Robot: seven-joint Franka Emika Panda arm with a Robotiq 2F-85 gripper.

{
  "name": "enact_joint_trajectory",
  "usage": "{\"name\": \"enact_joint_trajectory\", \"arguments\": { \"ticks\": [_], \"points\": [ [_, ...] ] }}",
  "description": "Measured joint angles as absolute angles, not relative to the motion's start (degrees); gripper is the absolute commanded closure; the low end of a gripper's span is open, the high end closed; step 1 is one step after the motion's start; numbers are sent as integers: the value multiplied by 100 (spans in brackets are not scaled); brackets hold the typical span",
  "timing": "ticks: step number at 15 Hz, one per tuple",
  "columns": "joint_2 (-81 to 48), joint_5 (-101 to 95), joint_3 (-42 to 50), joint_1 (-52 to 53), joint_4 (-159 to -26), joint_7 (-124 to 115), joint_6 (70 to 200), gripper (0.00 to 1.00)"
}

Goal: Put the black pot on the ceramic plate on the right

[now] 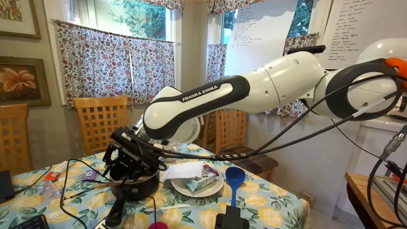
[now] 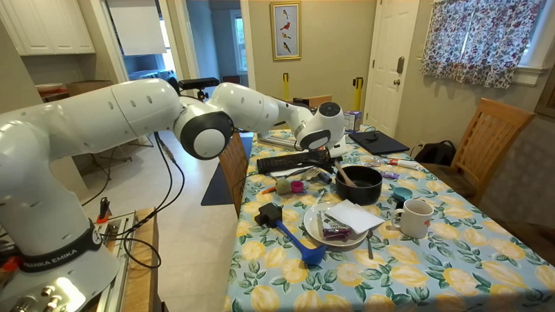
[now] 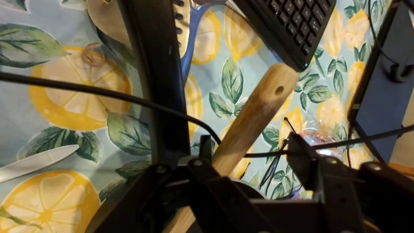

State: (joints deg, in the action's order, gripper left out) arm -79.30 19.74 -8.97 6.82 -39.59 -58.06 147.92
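The pot [image 2: 364,196] stands on the table [image 2: 468,268], right of centre in an exterior view, a spoon [image 2: 345,176] leaning inside. Just below it in that frame, the plate [image 2: 310,223] bears a packet [image 2: 335,226] and paper [image 2: 353,216], with the ladle [image 2: 292,236] at its lower left and the mug [image 2: 415,219] at right. In the wrist view, my fingers [image 3: 302,165] are spread apart, the spoon showing between them, the pot's black handle [image 3: 158,71] at upper left of centre

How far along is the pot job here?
Done: the open end effector is at the black pot. In hand: nothing visibly gripped. Left: grasp, lift and place; the pot stands on the tablecloth beside the ceramic plate, which holds a packet and white sheet.
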Motion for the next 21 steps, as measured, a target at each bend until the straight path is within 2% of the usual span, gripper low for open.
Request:
{"name": "enact_joint_trajectory", "arguments": {
  "ticks": [4,7,12,16,17,18,21],
  "points": [
    [-7946,1974,-899,683,-3947,-5806,14790,95],
    [-7939,1973,-911,696,-3933,-5799,14731,100],
    [-7760,1967,-932,858,-3937,-5725,14668,95],
    [-7657,1968,-602,923,-4000,-6492,15075,97],
    [-7645,1968,-462,923,-4037,-6743,15190,73],
    [-7645,1968,-315,922,-4061,-7000,15267,71],
    [-7646,1972,-88,884,-4156,-7474,15225,50]
  ]
}}
